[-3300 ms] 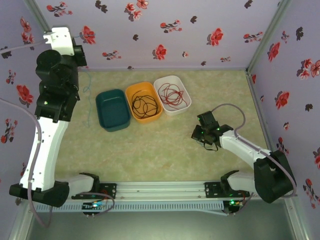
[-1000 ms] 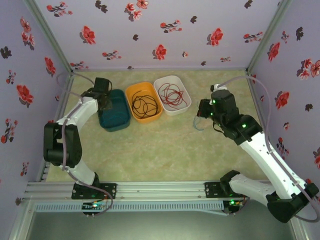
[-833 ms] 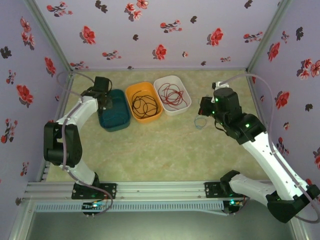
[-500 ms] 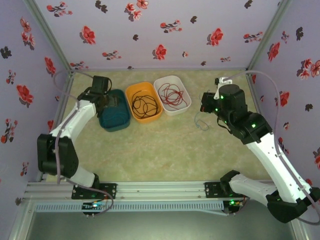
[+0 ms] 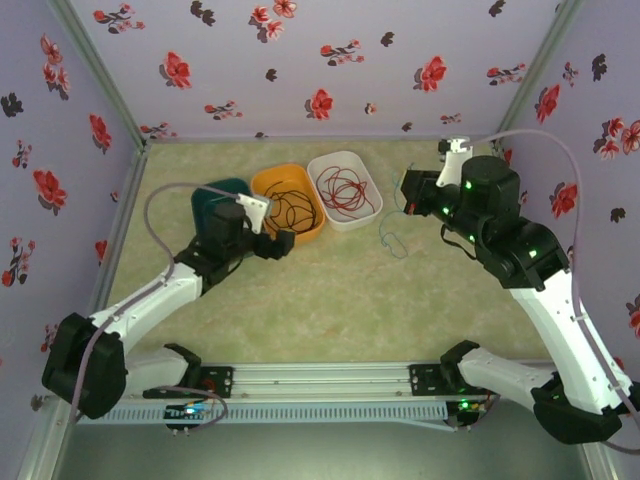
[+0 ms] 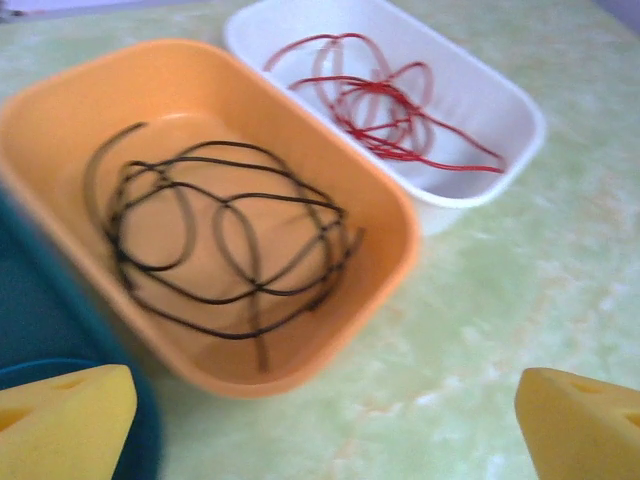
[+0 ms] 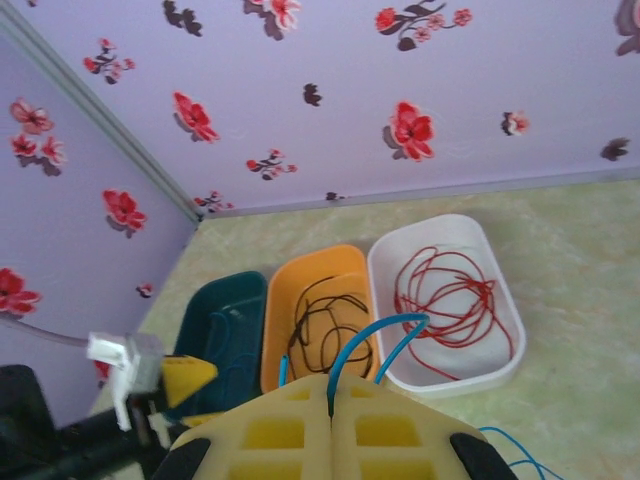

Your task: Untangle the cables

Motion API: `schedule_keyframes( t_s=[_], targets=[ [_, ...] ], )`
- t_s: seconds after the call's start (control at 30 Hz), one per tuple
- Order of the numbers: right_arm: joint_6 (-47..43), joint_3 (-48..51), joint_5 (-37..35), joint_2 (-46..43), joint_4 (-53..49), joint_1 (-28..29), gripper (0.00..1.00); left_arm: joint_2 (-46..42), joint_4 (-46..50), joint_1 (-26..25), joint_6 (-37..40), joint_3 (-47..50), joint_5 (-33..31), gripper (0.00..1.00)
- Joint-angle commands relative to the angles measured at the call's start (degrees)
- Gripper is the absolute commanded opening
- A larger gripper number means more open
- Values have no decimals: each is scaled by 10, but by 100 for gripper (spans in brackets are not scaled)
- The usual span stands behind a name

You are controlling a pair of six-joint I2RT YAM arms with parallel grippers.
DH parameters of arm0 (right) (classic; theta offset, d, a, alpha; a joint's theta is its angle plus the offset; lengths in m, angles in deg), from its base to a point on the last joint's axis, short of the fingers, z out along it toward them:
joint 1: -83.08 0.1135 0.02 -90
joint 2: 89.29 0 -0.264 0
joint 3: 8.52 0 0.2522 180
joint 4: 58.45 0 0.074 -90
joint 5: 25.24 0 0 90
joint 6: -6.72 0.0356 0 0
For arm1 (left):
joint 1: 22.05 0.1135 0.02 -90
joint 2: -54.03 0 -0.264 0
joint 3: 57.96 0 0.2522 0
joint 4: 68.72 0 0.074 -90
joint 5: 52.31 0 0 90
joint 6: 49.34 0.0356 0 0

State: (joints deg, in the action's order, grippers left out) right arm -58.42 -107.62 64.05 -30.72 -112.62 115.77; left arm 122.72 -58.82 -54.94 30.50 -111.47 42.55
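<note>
Cables, counted from the jaws outward, come to four that can be made out. One blue cable [image 7: 400, 322] is pinched between the pressed-together yellow fingers [image 7: 270, 435] of the right gripper [image 7: 330, 395] and arches up out of them in two strands. Seen from above, it dangles off that gripper as a thin loop near the right end of the white tray [image 6: 500, 100]. The left gripper [image 6: 320, 430] is spread wide with nothing between its two fingers, low over the table [image 6: 520, 290] just in front of the orange tray [image 6: 390, 215]. One black cable [image 6: 230, 240] lies loosely coiled in the orange tray, and one red cable [image 6: 380, 105] lies in loose loops in the white tray beside it. A teal tray [image 6: 40, 320] sits just beside the orange one on its other side, making three trays in a row; it holds another blue cable.
</note>
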Motion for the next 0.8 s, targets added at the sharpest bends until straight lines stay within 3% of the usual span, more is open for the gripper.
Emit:
schedule_keyframes(
  t_s=[0.0,0.17,0.4,0.77],
  targets=[
    [9,-24,48,7,21,4,0,-3,-145,-35,-10,32,31,100],
    [40,-30,73,10,69,4,0,42,-309,-103,-59,86,-1,100],
    [77,-14,59,10,122,4,0,155,-480,-212,-41,93,-93,100],
    [110,11,23,4,182,4,0,322,-610,-266,-87,26,-142,100]
  ],
)
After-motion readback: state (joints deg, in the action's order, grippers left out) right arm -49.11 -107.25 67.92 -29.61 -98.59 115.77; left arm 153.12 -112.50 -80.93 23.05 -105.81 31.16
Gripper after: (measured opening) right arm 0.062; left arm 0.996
